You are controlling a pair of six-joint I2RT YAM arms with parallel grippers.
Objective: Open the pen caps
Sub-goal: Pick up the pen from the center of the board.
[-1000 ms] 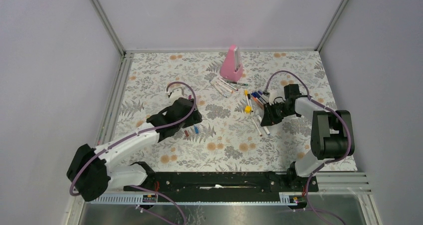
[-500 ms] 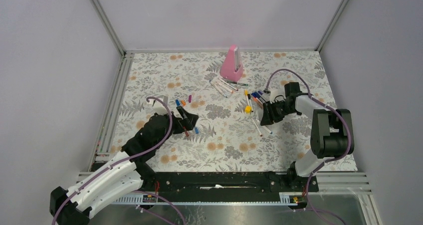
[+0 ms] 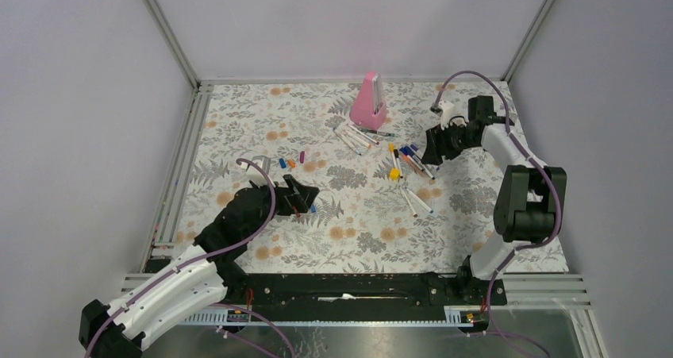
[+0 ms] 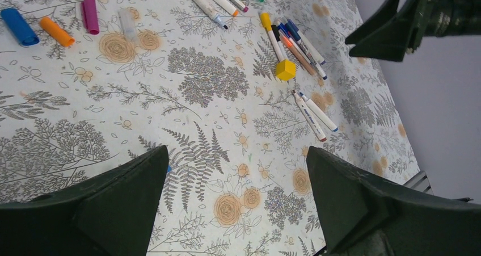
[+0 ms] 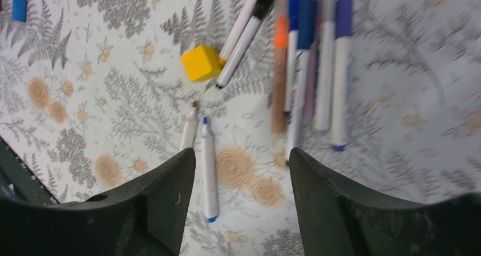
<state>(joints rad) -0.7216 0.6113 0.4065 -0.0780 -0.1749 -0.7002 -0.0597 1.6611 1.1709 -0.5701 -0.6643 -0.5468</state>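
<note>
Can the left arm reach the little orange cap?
Probably yes. The left gripper is open, and nothing lies between it and the orange cap, though a blue cap sits close beside.

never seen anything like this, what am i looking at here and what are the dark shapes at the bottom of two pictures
These are two robot arms bolted at the near edge of a flower-patterned table. The wide picture comes from a fixed camera above and behind them: left arm, right arm. The other two come from a camera on each wrist; the dark shapes are that arm's own jaws. Both pairs stand open and hold nothing. On the table lie white pens, loose coloured caps, a yellow cube and a pink wedge-shaped object.
</note>
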